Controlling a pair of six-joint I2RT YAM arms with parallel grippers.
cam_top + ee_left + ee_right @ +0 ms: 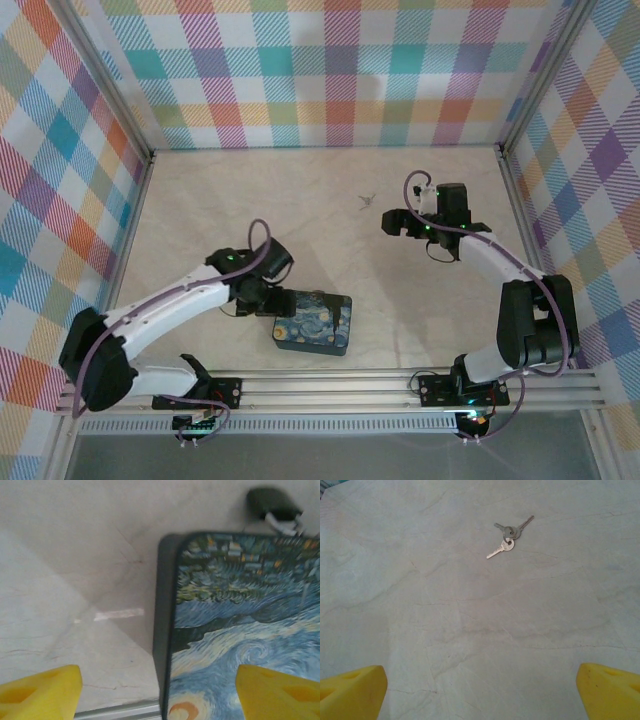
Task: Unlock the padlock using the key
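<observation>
Pale table (250, 200): key (503, 547) well apart from tin (240, 630); padlock (270, 502), seemingly, beside tin

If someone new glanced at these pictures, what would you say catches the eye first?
The swirl-painted blue-and-yellow tin stands out most, lying near the front middle of the pale table. The bright plaid walls on three sides come next. Farther back, a small bunch of silvery keys lies alone on the bare surface, ahead of the right tool, whose yellow jaws stand open.
</observation>
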